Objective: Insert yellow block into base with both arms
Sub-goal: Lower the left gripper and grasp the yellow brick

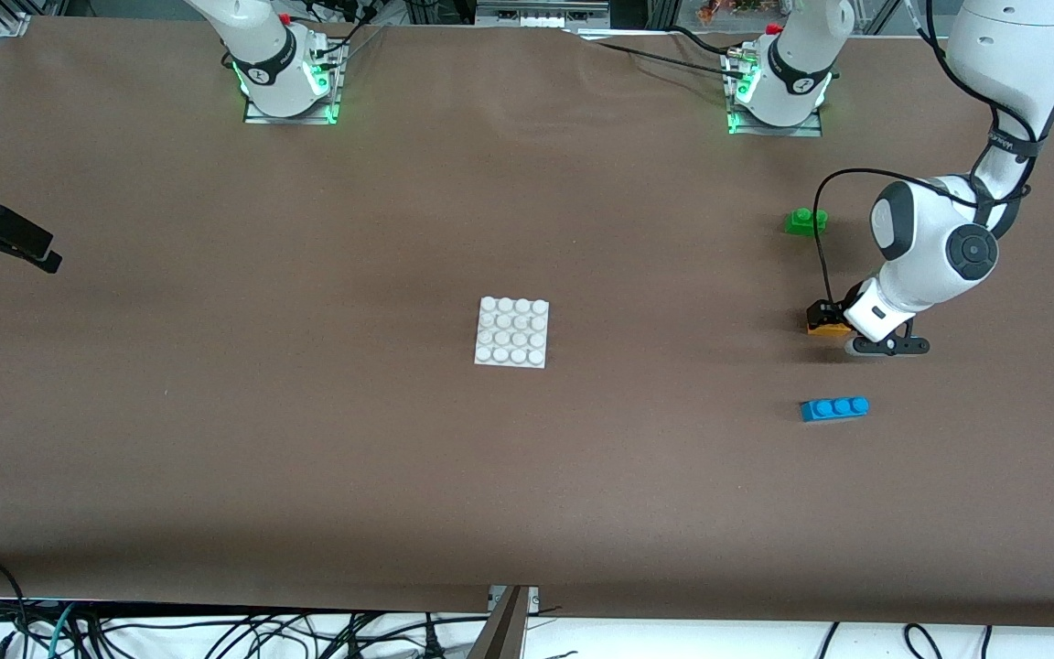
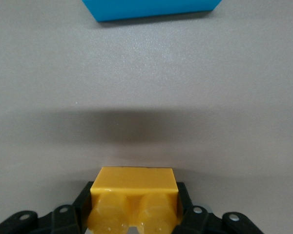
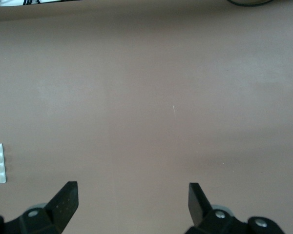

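- The yellow block (image 2: 133, 195) sits clamped between the fingers of the left gripper (image 2: 134, 222), low at the table (image 1: 307, 439) toward the left arm's end; the jaws press on its two side faces, which leaves the studs free and should keep the underside clear for pressing down.
- Whether the block rests on the table or is just lifted off it I cannot tell; the shadow close under it suggests it is barely clear at most.
- In the front view the left gripper and wrist cover most of the block, so only an orange corner shows.
- The blue brick (image 1: 834, 408) lies near the gripper, nearer the front camera; the wrist view cuts it off to one edge.
- The green brick (image 1: 805, 221) lies farther from the camera than the gripper, untouched.
- The base (image 1: 512, 332) lies flat at mid-table, well apart from the held block, studs up and bare, ready to receive it.
- The right gripper (image 3: 132, 202) waits with fingers spread and empty, over bare table at the right arm's end; only a strip of the base shows in its view, likely so it can steady the base later.
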